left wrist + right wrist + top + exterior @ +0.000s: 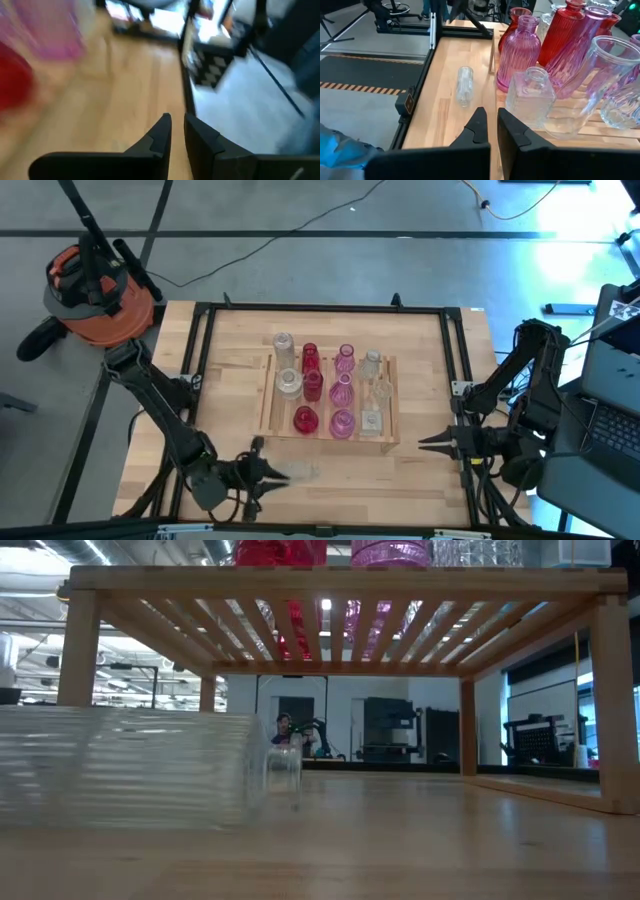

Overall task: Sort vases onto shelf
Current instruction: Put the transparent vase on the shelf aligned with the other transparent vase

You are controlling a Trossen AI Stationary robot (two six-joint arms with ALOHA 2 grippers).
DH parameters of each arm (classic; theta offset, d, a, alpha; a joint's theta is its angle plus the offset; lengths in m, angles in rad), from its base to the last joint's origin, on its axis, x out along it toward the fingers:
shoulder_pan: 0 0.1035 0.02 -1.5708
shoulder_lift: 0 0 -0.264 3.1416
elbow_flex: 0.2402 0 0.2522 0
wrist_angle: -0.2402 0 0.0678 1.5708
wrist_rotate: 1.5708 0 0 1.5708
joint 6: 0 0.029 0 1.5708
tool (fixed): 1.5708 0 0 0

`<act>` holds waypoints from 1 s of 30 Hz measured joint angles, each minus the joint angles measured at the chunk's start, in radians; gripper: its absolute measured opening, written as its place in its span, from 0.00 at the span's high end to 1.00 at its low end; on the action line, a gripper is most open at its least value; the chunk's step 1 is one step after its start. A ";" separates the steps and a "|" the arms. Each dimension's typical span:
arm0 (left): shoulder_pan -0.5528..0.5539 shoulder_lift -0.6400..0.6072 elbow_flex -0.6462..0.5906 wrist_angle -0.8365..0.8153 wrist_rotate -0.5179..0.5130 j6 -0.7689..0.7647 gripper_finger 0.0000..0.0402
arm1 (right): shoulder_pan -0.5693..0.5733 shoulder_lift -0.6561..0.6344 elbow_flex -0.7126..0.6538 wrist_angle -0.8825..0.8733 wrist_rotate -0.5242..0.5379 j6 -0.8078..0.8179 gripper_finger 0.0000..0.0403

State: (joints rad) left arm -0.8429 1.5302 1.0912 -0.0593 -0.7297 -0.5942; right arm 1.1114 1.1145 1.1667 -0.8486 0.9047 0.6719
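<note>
One clear vase (297, 471) lies near table edge; left end effector (268, 471) empty — nearly closed

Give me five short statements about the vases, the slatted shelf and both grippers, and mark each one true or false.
1. A clear ribbed glass vase lies on its side on the wooden tabletop, off the shelf. True.
2. The left gripper holds that fallen vase. False: it sits beside the vase with nothing between its fingers.
3. Red, pink and clear glass vases stand on the pale wooden slatted shelf. True.
4. The right gripper is over the middle of the shelf. False: it waits beside the shelf's right end, over the tabletop.
5. The right gripper is wide open. False: its fingers are shut and empty.
</note>
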 joint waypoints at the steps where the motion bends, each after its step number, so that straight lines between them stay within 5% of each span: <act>1: 0.009 0.002 0.000 -0.030 0.056 -0.035 0.89 | 0.000 0.000 0.000 -0.001 0.000 -0.003 1.00; 6: 0.079 0.030 -0.003 -0.108 0.324 -0.126 0.86 | 0.000 0.000 0.000 0.004 0.021 -0.003 1.00; 11: 0.143 0.098 -0.003 -0.063 0.482 -0.137 0.69 | 0.000 0.000 0.000 0.042 0.015 -0.003 1.00; 22: 0.235 0.232 -0.003 -0.052 0.511 -0.163 0.23 | 0.001 0.001 0.000 0.101 -0.044 0.002 1.00; 30: 0.230 0.352 0.003 -0.040 0.558 -0.246 0.17 | 0.001 0.001 0.000 0.119 -0.061 0.002 1.00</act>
State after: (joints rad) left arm -0.6129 1.8822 1.0940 -0.0989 -0.1717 -0.8404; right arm 1.1122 1.1152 1.1665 -0.7292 0.8436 0.6739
